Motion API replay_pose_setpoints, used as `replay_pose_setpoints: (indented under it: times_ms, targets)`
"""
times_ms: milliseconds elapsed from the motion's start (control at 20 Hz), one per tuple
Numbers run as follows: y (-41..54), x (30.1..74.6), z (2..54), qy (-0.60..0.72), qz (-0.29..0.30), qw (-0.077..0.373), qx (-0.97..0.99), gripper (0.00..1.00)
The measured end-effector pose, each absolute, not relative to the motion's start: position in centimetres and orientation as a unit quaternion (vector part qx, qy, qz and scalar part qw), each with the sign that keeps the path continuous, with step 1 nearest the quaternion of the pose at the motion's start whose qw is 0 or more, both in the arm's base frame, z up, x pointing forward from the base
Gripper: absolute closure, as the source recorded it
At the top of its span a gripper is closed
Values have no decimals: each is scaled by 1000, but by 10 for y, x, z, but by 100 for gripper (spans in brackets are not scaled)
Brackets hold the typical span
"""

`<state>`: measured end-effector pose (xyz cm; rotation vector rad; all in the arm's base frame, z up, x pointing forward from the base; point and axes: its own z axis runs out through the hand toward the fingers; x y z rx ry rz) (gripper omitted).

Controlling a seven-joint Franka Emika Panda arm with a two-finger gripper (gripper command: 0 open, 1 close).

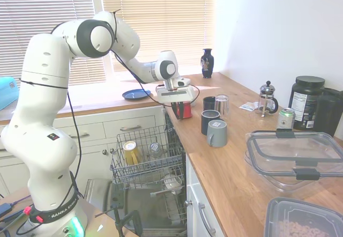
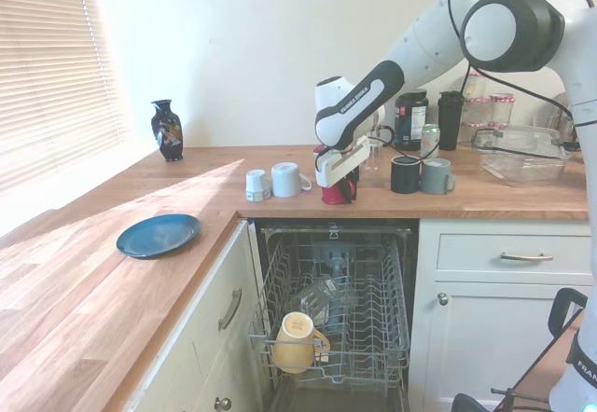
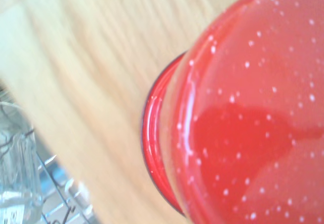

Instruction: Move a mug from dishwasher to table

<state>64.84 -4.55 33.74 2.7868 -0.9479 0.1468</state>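
The red mug point(image 1: 183, 111) point(image 2: 336, 192) stands on the table point(image 1: 236, 162) point(image 2: 187, 184), at its edge right above the open dishwasher point(image 1: 142, 164) point(image 2: 373, 309). My gripper point(image 1: 181, 107) point(image 2: 338, 181) comes down over the mug with both dark fingers close together at one side of it and looks shut on it. The wrist view is almost filled by the mug's glossy speckled red wall point(image 3: 243, 122), with wood grain beside it and a bit of the wire rack in one corner.
In the pulled-out rack lie a yellow mug point(image 1: 130, 152) point(image 2: 297, 342) and a glass point(image 1: 155, 150) point(image 2: 322, 295). Close to the red mug stand dark and grey mugs point(image 1: 209, 120) point(image 2: 405, 174), two pale mugs point(image 2: 287, 179), a French press point(image 1: 266, 98), a can and plastic boxes point(image 1: 295, 156).
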Motion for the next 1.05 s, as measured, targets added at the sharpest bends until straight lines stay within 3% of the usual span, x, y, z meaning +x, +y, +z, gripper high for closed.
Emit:
replay_pose_setpoints:
  times_ms: [750, 1050]
  targets:
    - [-44, 670, 336, -341, 30, 102, 934, 0]
    - [-37, 643, 359, -358, 56, 84, 928, 0]
